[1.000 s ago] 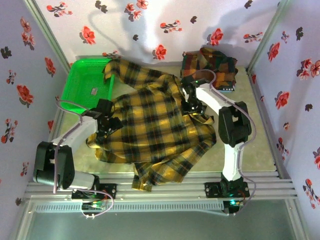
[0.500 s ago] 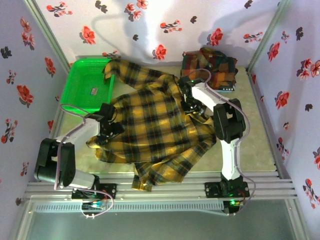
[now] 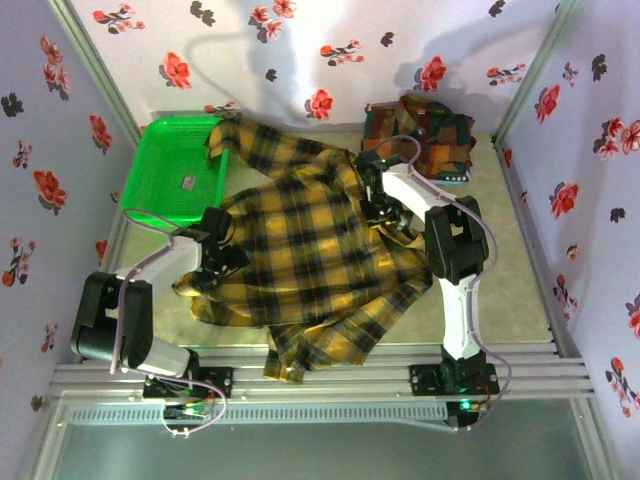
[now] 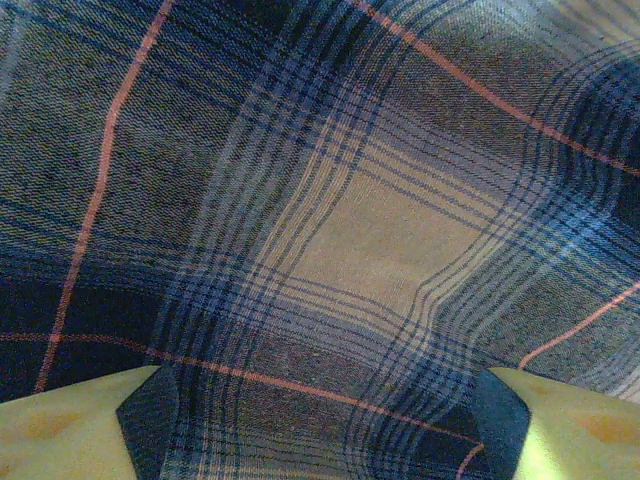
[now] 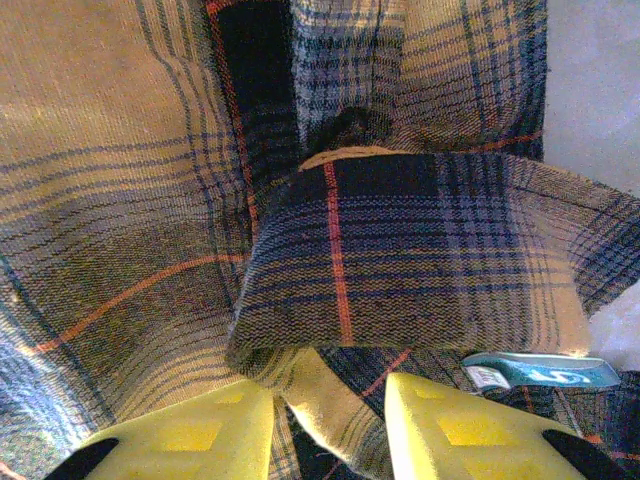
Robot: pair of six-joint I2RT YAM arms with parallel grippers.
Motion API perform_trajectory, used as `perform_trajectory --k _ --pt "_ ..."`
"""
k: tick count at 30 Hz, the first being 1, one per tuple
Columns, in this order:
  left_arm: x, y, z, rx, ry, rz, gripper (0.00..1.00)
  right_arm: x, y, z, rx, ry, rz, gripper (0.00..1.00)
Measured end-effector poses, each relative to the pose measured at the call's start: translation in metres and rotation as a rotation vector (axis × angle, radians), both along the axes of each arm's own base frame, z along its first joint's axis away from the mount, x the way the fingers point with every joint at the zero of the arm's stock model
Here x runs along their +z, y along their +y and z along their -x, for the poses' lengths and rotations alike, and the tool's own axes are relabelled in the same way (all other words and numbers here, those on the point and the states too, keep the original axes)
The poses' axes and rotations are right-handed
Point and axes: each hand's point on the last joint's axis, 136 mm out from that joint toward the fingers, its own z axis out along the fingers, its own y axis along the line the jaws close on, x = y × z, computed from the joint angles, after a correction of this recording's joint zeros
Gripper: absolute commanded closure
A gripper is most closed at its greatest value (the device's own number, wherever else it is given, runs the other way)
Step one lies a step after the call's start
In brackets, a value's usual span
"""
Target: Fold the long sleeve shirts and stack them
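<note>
We judge the task partly done. A folded pile of red, orange and dark green check shirts sits at the far right corner of the bench. The mustard-yellow and black plaid flannel shirt lies spread and rumpled across the middle, not yet folded, with one sleeve touching the right rim of the green plastic basket. The right claw is partly open and closing on a fold of that shirt just beside its collar. The left claw stands wide apart at the shirt's left edge with cloth lying between its fingers; we cannot tell whether it grips anything. This shirt has yet to be folded and stacked on the pile.
</note>
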Motion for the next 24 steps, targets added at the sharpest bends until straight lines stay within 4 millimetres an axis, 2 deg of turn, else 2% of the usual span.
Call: perform_trajectory --k 2,6,9,12,18,20,24 --pt "-0.001 0.000 0.000 0.000 0.004 -0.001 0.21 -0.003 0.000 0.000 0.000 0.007 0.004 0.70" --pt "-0.005 0.000 0.000 0.000 0.012 -0.005 0.21 -0.008 -0.005 -0.001 -0.013 0.012 0.020 0.87" --pt "-0.011 0.001 0.002 0.001 0.032 -0.014 0.21 -0.008 -0.016 -0.005 -0.039 0.006 0.033 0.95" --pt "-0.019 0.003 0.002 0.002 0.062 -0.032 0.21 -0.006 -0.035 -0.011 -0.083 -0.005 0.054 0.99" --pt "-0.018 -0.002 -0.023 -0.010 0.060 -0.053 0.21 0.006 -0.079 -0.029 -0.180 -0.049 0.086 1.00" --pt "-0.018 -0.004 -0.036 -0.022 0.058 -0.062 0.21 0.017 -0.093 -0.040 -0.201 -0.084 0.095 1.00" --pt "-0.018 -0.011 -0.065 -0.048 0.052 -0.079 0.21 0.051 -0.120 -0.071 -0.230 -0.184 0.130 1.00"
